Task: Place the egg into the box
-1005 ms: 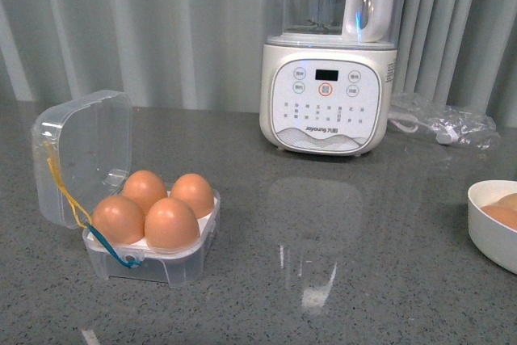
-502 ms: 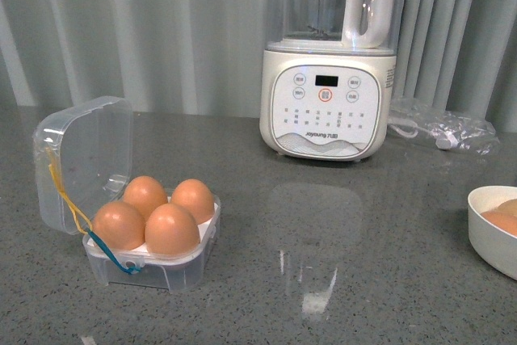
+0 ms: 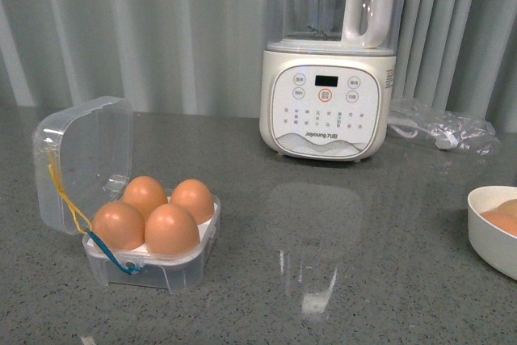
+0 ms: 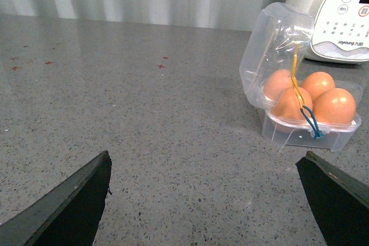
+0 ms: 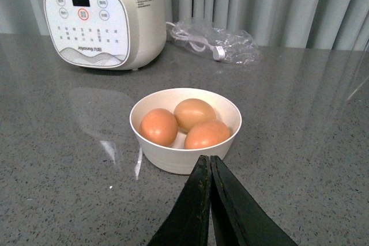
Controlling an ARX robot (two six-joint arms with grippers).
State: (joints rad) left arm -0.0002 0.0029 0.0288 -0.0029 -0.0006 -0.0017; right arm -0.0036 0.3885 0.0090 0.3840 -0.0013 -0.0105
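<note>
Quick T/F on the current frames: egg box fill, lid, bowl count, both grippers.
1. The box holds four eggs. True.
2. Its lid is shut. False: it stands open, tipped back.
3. The bowl holds three eggs. True.
4. The right gripper grips an egg. False: it is shut with nothing between its fingers.
5. The left gripper is shut. False: its fingers are wide apart.

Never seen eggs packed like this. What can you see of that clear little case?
The box is a small square case of clear plastic with a white insert. Its hinged lid stands open. Four brown eggs fill it. A yellow cord and a blue cord run along its left side. It rests on the grey counter.
</note>
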